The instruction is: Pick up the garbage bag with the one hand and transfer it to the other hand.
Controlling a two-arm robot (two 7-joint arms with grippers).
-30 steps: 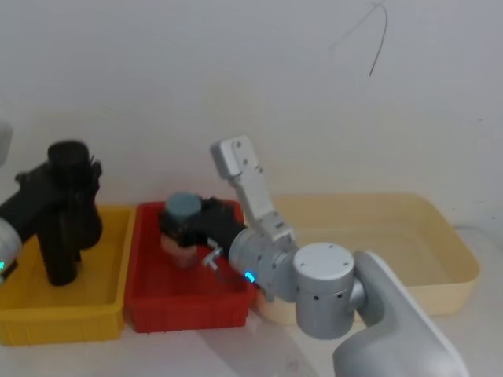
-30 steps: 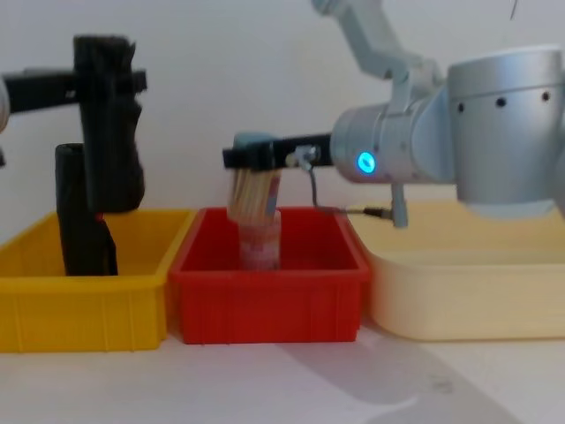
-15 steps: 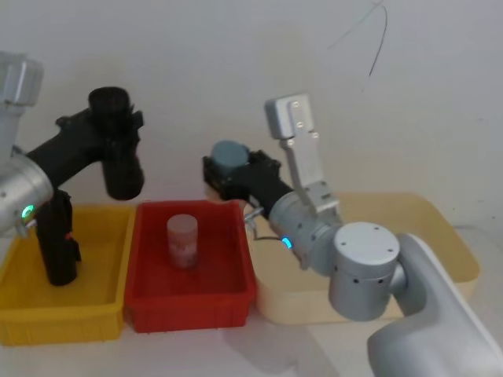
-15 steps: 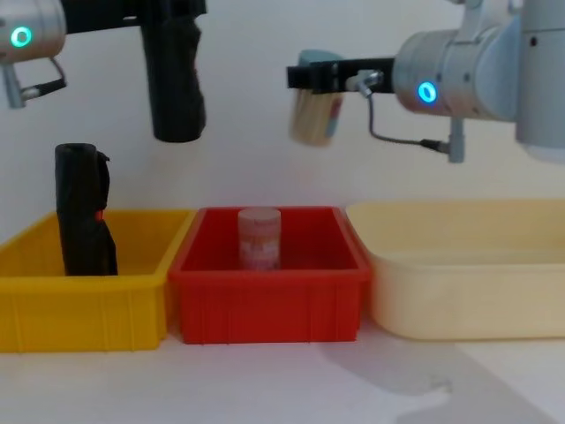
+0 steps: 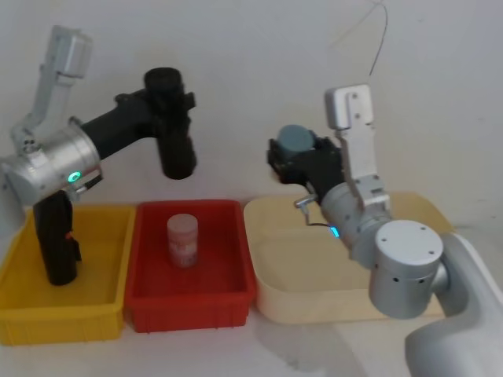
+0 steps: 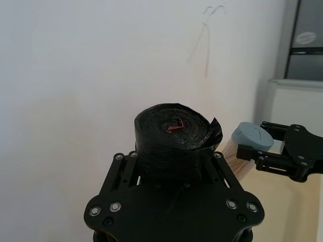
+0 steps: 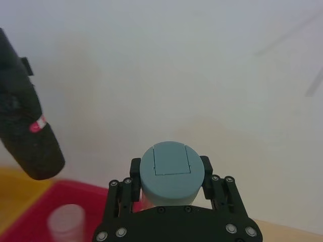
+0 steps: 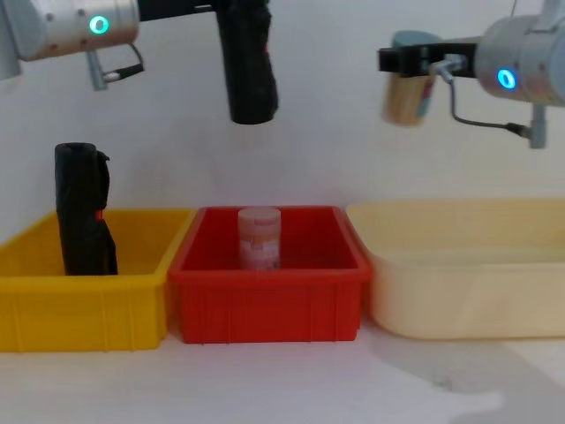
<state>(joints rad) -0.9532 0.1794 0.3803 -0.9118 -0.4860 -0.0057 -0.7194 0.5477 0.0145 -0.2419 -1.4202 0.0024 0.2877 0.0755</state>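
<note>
Two rolls, head view: the garbage bag (image 5: 174, 133) clamped upright in the left tool (image 5: 163, 106) above the red bin (image 5: 189, 302); second roll (image 5: 56, 236) standing in the yellow bin (image 5: 55, 322). Chest view: bag's top cut off. Left wrist view: bag's end between the fingers (image 6: 123, 169). Right wrist view: right tool (image 7: 169, 164) clamped on a grey-capped jar (image 7: 171, 176).

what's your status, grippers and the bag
Left gripper shut on garbage bag, upright, high above red bin. Right gripper shut on grey-lidded jar over cream tray. Right hand full, so handover looks blocked.
</note>
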